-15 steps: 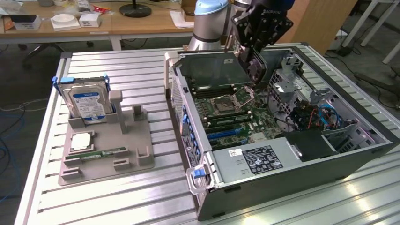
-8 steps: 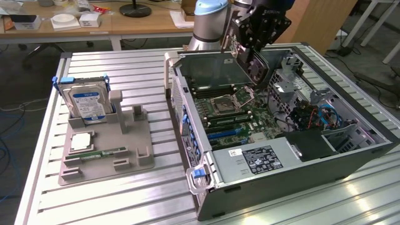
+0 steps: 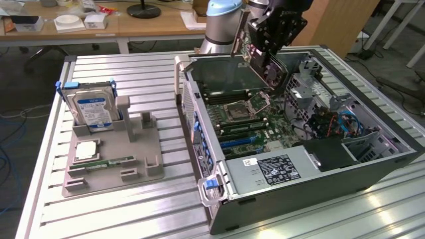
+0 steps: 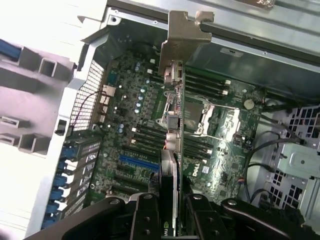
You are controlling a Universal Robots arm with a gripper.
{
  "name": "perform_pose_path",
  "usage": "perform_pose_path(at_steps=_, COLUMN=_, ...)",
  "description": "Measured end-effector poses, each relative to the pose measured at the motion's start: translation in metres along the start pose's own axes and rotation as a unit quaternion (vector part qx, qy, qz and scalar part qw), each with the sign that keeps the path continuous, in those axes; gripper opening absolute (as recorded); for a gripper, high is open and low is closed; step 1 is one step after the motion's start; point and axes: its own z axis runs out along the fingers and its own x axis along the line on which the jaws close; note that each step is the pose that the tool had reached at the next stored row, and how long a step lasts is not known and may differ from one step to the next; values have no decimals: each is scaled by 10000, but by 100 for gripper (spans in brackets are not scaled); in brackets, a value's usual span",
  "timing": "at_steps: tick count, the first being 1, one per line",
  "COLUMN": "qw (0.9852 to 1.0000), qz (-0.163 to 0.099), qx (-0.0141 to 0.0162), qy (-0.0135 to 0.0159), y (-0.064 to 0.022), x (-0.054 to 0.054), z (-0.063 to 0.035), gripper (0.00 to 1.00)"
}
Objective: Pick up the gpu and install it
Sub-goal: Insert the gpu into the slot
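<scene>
GPU (image 4: 172,145), a thin flat card seen edge-on from the wrist, is clamped between the black gripper (image 4: 172,202) fingers (image 4: 146,216), the jaws drawn partway in on its two faces; its bent silvery metal bracket (image 4: 184,37) stands at the far end. In the exterior view the gripper (image 3: 271,47) holds the GPU (image 3: 271,69) tilted in the air above the open computer case (image 3: 285,196) (clear of the board, touching nothing below). Under it lies the green motherboard (image 3: 247,125), studded with small components, its square metal-framed CPU socket (image 3: 239,110) and a long blue slot (image 3: 238,143) nearer the case's front. The case is a dark, boxy metal shell resting on a ribbed aluminium table (image 3: 133,74). Well apart, towards the exterior view's left, a grey moulded holder (image 3: 113,172) carries an upright silver hard drive (image 3: 93,110) with a blue-white label.
</scene>
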Motion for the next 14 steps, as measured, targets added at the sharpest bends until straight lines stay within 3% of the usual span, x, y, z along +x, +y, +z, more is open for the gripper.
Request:
perform_pose_path(at_steps=7, qw=9992, qz=-389, qx=10, qy=28, y=0, x=0, z=0, gripper=26)
perform_pose_path(at_steps=14, qw=9970, qz=-770, qx=19, qy=55, y=0, x=0, z=0, gripper=26)
